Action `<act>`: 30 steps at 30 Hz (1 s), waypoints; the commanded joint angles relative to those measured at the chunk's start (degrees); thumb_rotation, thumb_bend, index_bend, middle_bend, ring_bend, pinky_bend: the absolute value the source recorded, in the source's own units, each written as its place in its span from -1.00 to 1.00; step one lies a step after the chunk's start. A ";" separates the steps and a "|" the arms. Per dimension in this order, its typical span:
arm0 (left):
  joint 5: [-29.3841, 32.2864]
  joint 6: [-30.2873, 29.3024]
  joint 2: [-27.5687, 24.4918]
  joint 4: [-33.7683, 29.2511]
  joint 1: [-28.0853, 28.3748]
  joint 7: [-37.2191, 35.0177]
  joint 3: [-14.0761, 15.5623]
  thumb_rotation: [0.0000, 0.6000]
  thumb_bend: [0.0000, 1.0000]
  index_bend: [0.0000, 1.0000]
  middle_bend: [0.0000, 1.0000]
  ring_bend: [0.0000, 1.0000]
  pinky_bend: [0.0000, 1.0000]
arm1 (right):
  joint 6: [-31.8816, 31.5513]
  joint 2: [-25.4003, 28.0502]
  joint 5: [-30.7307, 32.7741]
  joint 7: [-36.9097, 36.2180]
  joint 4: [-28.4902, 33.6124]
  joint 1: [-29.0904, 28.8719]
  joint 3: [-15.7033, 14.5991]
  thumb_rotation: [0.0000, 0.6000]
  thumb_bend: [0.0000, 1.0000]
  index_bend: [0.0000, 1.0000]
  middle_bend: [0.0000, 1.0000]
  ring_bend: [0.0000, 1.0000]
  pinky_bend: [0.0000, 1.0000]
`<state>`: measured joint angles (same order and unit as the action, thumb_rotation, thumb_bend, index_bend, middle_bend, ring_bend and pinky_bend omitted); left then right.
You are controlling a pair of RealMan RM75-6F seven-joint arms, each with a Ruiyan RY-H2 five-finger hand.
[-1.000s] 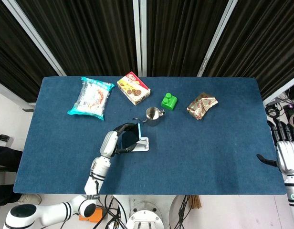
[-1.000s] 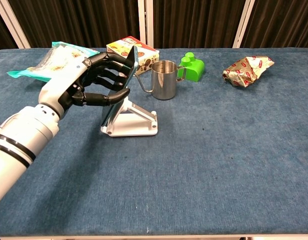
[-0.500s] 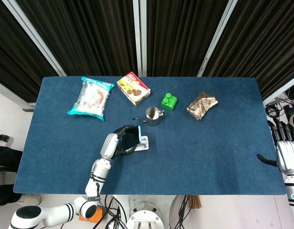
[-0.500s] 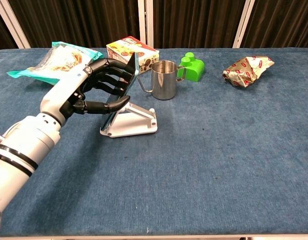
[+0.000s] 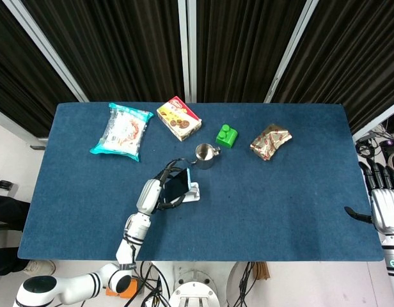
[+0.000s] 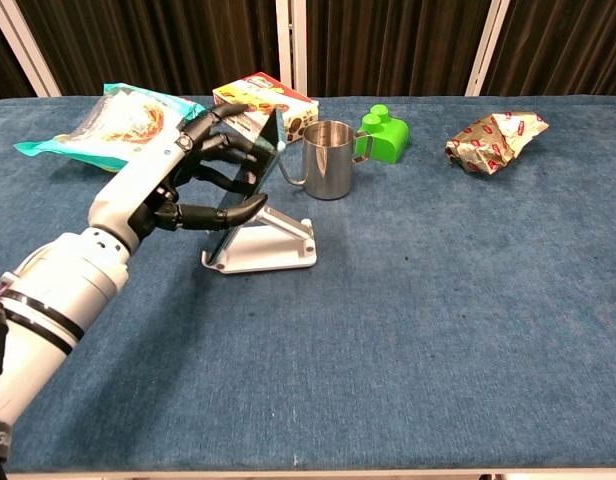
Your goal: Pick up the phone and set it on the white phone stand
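The dark phone (image 6: 250, 180) with a light blue edge (image 5: 176, 185) leans tilted against the white phone stand (image 6: 273, 245), which sits near the table's middle (image 5: 193, 193). My left hand (image 6: 178, 180) is at the phone's left side, thumb along its lower edge and fingers spread over its face and top, still holding it (image 5: 160, 190). My right hand (image 5: 382, 206) hangs past the table's right edge, fingers apart and empty; the chest view does not show it.
A steel cup (image 6: 328, 160) stands just behind the stand. Further back are a cookie box (image 6: 263, 100), a green block (image 6: 383, 135), a snack bag (image 6: 118, 118) at the left and a crumpled foil packet (image 6: 495, 130) at the right.
My left hand shifted slightly right with the phone, which now leans lower on the stand. The fingers have spread out more over the phone. The right hand has not moved.
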<state>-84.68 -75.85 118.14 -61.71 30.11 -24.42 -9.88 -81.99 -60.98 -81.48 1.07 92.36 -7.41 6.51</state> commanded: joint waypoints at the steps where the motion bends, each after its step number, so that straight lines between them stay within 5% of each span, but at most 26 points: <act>1: -0.03 0.02 -0.07 -0.02 -0.03 0.09 0.08 1.00 -0.51 -1.00 -0.78 -0.83 -0.51 | 0.00 -0.01 0.03 -0.10 -0.07 0.03 0.01 1.00 -0.63 -1.00 -1.00 -1.00 -1.00; 12: -1.63 0.51 -1.12 0.35 0.39 3.16 1.76 1.00 -0.55 -1.00 -1.00 -1.00 -0.74 | -0.23 -0.05 -0.05 -0.73 -0.46 0.20 0.03 1.00 -0.63 -1.00 -1.00 -1.00 -1.00; 18: -2.06 2.71 -6.35 -5.72 0.48 7.69 3.27 1.00 -0.63 -1.00 -1.00 -1.00 -0.94 | -0.28 -0.27 -0.20 -1.19 -0.84 0.24 -0.02 1.00 -0.63 -1.00 -1.00 -1.00 -1.00; 23: -2.44 4.19 -14.94 -14.40 -0.21 11.68 4.94 1.00 -0.68 -1.00 -1.00 -1.00 -0.98 | -0.52 -0.22 -0.15 -1.75 -1.22 0.48 -0.02 1.00 -0.63 -1.00 -1.00 -1.00 -1.00; 30: 1.12 6.78 -34.18 -29.28 -2.50 21.86 6.53 1.00 -0.72 -1.00 -1.00 -1.00 -0.99 | -0.44 0.56 0.38 -2.60 -1.23 0.68 0.24 1.00 -0.63 -1.00 -1.00 -1.00 -1.00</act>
<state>-85.86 -70.78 92.73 -83.75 29.13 -8.25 -4.51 -82.46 -60.49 -81.15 -1.48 91.13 -6.75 6.72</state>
